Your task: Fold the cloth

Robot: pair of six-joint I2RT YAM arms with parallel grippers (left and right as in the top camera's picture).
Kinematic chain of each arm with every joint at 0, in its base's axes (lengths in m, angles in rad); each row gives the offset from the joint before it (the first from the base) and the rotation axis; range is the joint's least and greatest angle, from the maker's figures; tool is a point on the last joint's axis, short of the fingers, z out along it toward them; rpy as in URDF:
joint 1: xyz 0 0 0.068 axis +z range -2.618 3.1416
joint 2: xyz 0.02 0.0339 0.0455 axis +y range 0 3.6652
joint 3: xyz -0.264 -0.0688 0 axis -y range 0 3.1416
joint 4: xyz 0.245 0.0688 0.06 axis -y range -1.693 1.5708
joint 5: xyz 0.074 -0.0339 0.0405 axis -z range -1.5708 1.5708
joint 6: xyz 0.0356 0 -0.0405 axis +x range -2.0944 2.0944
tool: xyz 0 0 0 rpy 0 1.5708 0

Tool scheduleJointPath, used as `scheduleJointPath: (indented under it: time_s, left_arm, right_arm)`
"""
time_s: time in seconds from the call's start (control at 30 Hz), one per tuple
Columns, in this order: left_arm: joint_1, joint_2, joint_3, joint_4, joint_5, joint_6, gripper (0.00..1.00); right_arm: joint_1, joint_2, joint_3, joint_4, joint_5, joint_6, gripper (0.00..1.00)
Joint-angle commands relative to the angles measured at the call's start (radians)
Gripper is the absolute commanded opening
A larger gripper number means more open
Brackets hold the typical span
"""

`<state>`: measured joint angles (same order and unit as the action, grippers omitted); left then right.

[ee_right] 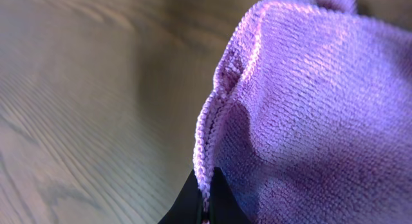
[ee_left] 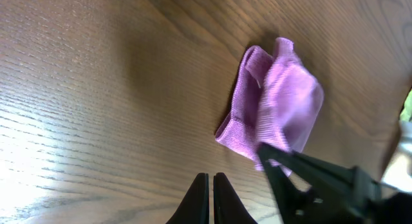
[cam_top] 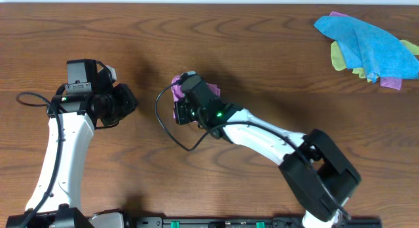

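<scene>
Left gripper (ee_left: 210, 183) is sitting clenched on nothing, near the cloth (ee_left: 277, 102). Right gripper (ee_right: 203, 201) is pinching its hem, with the cloth bunched mid-table. Looks like 1 fold is underway; the next move is calling for carrying that edge across and laying it flat. Spare cloths (cam_top: 366, 48) are lying far right.

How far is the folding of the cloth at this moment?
Done: the cloth looks partly doubled over, though loose and bunched. In hand: the right gripper pinches its edge; the left gripper is shut, empty, off to the side. Left: lay the fold flat and neat, then let go.
</scene>
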<state>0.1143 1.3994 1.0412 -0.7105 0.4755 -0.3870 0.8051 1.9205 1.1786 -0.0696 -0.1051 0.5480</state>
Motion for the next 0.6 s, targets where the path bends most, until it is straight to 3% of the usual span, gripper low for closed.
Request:
scheduleJointPath:
  time_s: [0.0,0.07,0.13,0.17,0.2,0.27,0.3,0.57]
  left_arm:
    - [0.005,-0.018,0.022,-0.010,0.016,0.021,0.06]
    - [0.005,-0.020,0.022,-0.013,0.016,0.021,0.06]
    - [0.005,-0.022,0.022,-0.013,0.016,0.021,0.06]
    - [0.005,-0.022,0.022,-0.013,0.016,0.021,0.06]
    - [0.005,-0.022,0.022,-0.014,0.016,0.021,0.06]
    - [0.005,-0.022,0.022,-0.016,0.016,0.021,0.06]
    - [0.005,-0.022,0.022,-0.016,0.016,0.021,0.06]
    - [0.005,-0.022,0.023,-0.016,0.016,0.020,0.06]
  right_arm:
    - [0.020,0.022,0.018,0.003,-0.007,0.013,0.01]
    - [0.021,0.028,0.018,0.003,-0.008,0.012,0.02]
    - [0.021,0.028,0.018,0.002,-0.007,0.012,0.11]
    - [0.021,0.028,0.018,0.002,-0.007,0.012,0.27]
    - [0.021,0.028,0.018,0.003,-0.007,0.012,0.50]
    - [0.021,0.028,0.018,0.002,-0.007,0.012,0.72]
    - [0.021,0.028,0.018,0.003,-0.008,0.012,0.99]
    - [0.021,-0.010,0.021,0.008,-0.011,0.012,0.99]
